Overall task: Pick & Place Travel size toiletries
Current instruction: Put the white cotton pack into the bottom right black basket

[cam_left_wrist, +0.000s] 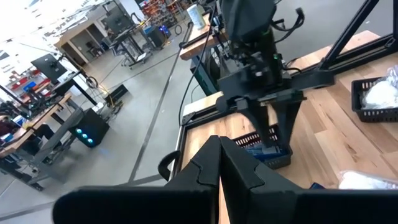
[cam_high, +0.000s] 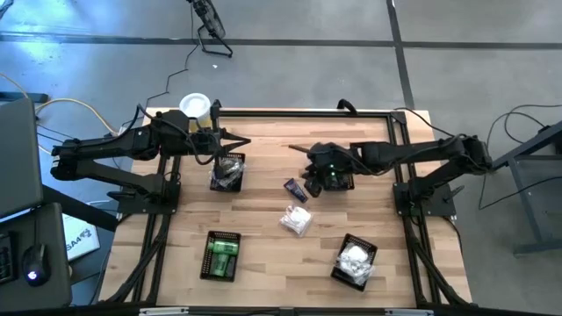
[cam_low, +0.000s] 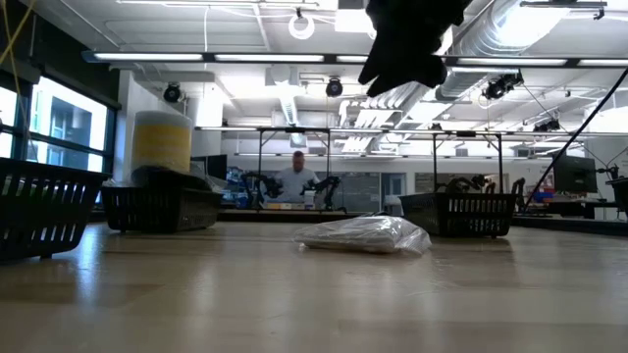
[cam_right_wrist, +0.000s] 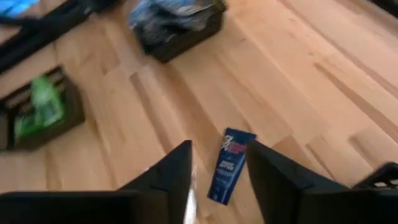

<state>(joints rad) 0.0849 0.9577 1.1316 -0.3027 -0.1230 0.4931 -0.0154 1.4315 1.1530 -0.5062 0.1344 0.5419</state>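
With right gripper (cam_right_wrist: 217, 171) parted above the dark blue tube (cam_right_wrist: 229, 166) mid-table, soft, light, slick: pinch across flat middle; left gripper (cam_left_wrist: 219, 163) clenched empty, far left

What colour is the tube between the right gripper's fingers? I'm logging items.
Dark blue tube, clearest in the right wrist view.

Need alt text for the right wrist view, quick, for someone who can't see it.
The open right gripper hangs above a dark blue tube lying flat on the wooden table. Farther off stand a basket of green bottles and a basket of silvery packets.
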